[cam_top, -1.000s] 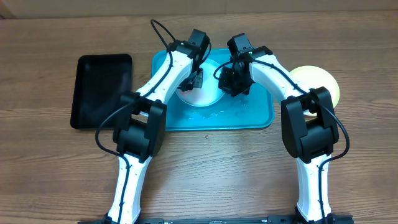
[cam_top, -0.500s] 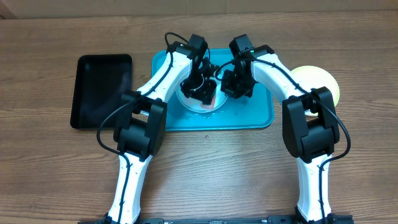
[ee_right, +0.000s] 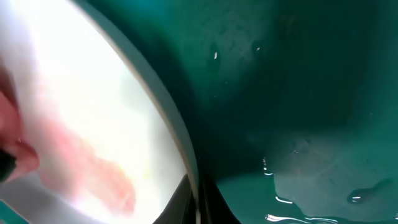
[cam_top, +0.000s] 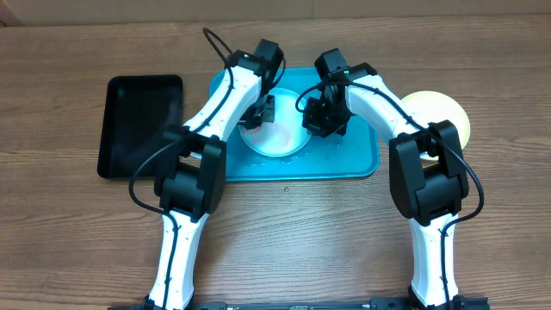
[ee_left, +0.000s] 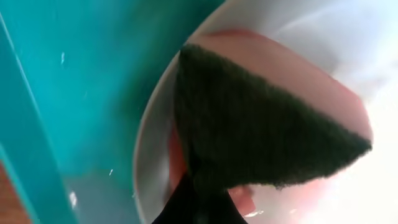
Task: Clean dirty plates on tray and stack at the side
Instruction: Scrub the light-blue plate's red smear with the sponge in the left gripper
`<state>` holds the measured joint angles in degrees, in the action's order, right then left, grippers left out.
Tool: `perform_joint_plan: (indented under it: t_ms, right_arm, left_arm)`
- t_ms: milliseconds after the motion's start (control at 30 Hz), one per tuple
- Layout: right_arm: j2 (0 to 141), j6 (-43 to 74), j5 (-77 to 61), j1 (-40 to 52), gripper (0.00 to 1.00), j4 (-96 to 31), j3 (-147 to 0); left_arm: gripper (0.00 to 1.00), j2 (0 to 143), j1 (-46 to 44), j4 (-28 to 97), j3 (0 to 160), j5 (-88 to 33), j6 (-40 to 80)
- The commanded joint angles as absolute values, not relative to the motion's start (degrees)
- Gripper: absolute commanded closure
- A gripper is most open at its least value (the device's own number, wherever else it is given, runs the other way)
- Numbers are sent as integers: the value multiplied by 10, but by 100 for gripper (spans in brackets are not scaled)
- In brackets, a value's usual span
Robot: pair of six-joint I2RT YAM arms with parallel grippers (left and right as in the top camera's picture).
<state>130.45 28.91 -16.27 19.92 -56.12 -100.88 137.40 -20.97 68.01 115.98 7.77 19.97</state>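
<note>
From overhead, the left gripper (cam_top: 261,112) hangs over the back-left of a white plate (cam_top: 277,142) lying in the turquoise tray (cam_top: 357,159). The right gripper (cam_top: 325,119) sits at the plate's right edge. A yellow-green plate (cam_top: 446,116) lies off the tray on the table (cam_top: 284,232) to the right, and a black tray (cam_top: 142,125) sits on the left. I'd call this the scrubbing step on this plate.

In the left wrist view, the jaws are clamped on a sponge (ee_left: 261,124), its dark green scouring face up, with pink foam behind it pressed on the plate's inner rim.

In the right wrist view, the jaws look nipped together on the plate's rim, steadying it. A red smear (ee_right: 93,171) shows on the pale centre, and water (ee_right: 311,186) pools on the tray floor. So the plate is not yet clean. The next move calls for the sponge to sweep across that smear while the rim grip holds firm.

I can read no brand, label or writing anywhere.
</note>
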Motion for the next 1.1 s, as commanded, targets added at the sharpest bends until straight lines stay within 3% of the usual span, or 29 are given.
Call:
perform_joint_plan:
  t_ms: [0, 267, 400, 533, 700, 867, 967, 1067]
  right_arm:
    - [1318, 275, -161, 183, 96, -562, -1004]
    - [1318, 265, -237, 153, 96, -536, -968]
    - [1318, 265, -248, 154, 96, -524, -949]
    - [1318, 262, -247, 156, 96, -523, -949]
    - [1318, 255, -247, 160, 96, -523, -949]
    - [1318, 255, -241, 161, 96, -523, -949]
    - [1318, 255, -241, 161, 96, -521, -949]
    - [1318, 255, -241, 161, 96, -519, -949]
  left_arm:
    - [95, 1394, -202, 724, 1157, 15, 120]
    - [96, 1394, -211, 818, 1157, -313, -148]
    - [96, 1394, -212, 788, 1157, -340, -137]
    - [96, 1394, -211, 697, 1157, -251, 3]
    - [96, 1394, -209, 592, 1157, -8, 166]
    - [96, 1394, -209, 605, 1157, 245, 252]
    - [96, 1394, -209, 658, 1157, 272, 266]
    - [96, 1394, -210, 716, 1157, 202, 238]
